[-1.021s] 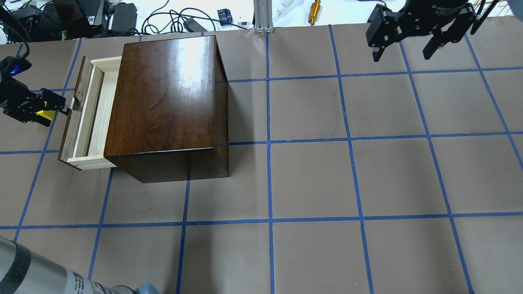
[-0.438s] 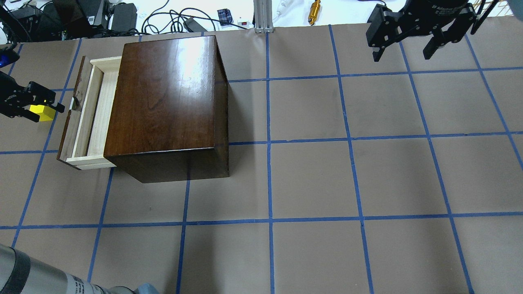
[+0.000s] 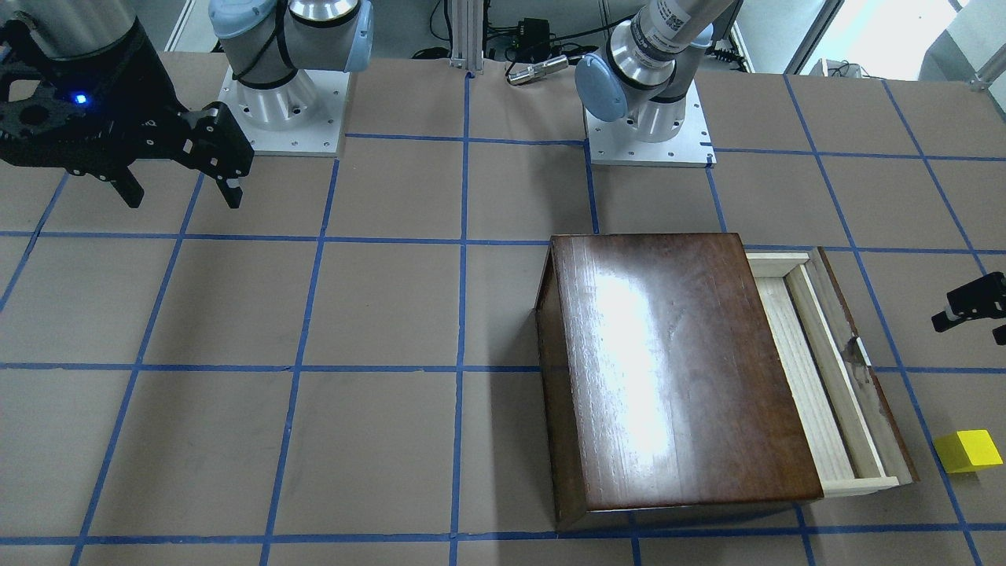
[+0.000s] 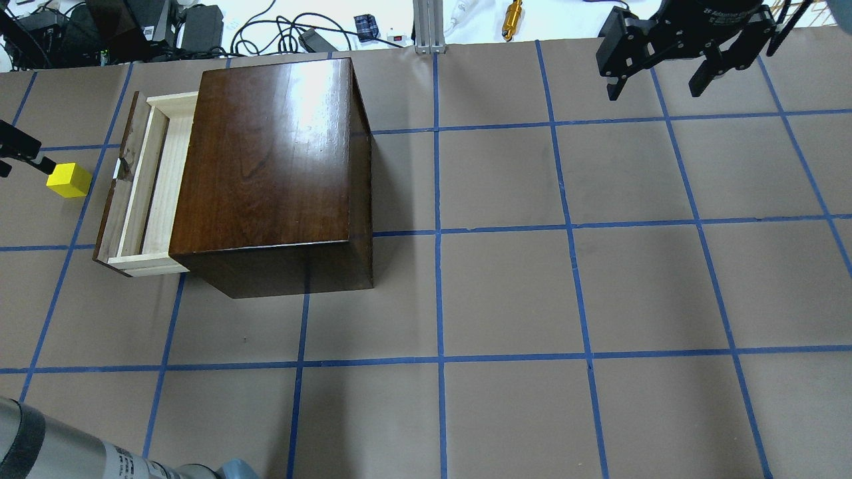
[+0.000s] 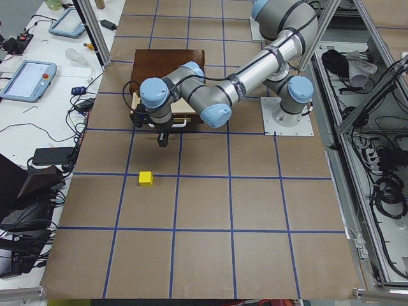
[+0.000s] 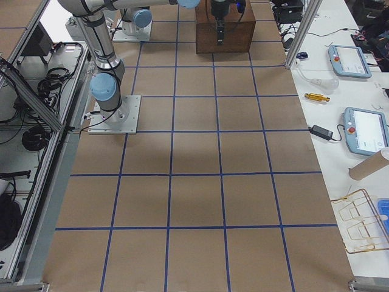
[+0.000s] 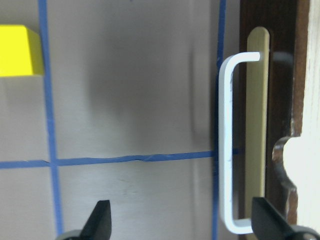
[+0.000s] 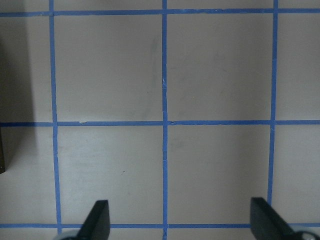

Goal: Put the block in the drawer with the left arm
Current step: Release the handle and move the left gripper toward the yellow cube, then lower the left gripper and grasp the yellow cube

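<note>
The yellow block [image 4: 68,180] lies on the table, left of the drawer; it also shows in the front view [image 3: 968,451], the left view [image 5: 146,178] and the left wrist view [image 7: 17,50]. The drawer [image 4: 154,189] stands pulled open from the dark-brown box [image 4: 269,159], its pale tray empty and its metal handle [image 7: 227,145] in the wrist view. My left gripper [image 7: 182,225] is open and empty, its fingers wide apart above the floor between block and handle. It barely shows at the overhead view's left edge [image 4: 16,152]. My right gripper [image 4: 659,73] is open and empty, far right.
The table is brown paper with a blue tape grid [image 4: 439,229]. Cables and small tools [image 4: 512,18] lie beyond the far edge. Both arm bases [image 3: 648,118] stand at the robot's side of the table.
My left gripper has drawn back to the left, away from the drawer handle and off the block, which now lies uncovered on the table. The right arm has not moved.
</note>
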Robot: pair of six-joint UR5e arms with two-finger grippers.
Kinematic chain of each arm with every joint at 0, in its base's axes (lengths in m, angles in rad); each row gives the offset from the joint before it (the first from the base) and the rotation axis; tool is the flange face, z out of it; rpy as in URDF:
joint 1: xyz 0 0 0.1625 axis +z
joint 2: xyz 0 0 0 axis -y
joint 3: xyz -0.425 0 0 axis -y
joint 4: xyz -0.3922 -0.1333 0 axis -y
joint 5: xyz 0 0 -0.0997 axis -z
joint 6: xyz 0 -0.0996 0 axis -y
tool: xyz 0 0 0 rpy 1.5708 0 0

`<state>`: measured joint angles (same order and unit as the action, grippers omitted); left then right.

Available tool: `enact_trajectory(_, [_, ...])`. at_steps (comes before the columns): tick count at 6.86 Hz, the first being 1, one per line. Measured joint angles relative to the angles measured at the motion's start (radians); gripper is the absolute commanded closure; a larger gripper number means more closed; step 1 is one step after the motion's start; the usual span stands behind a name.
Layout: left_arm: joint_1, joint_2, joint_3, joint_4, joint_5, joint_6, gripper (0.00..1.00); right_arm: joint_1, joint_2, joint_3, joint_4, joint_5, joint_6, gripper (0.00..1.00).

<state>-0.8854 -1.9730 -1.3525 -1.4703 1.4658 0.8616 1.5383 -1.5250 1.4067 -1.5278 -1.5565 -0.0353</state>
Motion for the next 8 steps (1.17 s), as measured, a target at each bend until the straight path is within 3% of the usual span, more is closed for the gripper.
enact_trajectory(8, [0.037, -0.263, 0.106, 0.359, 0.032, 1.216, 0.01, 0.000, 0.000, 0.000, 0.000, 0.001, 0.000, 0.00])
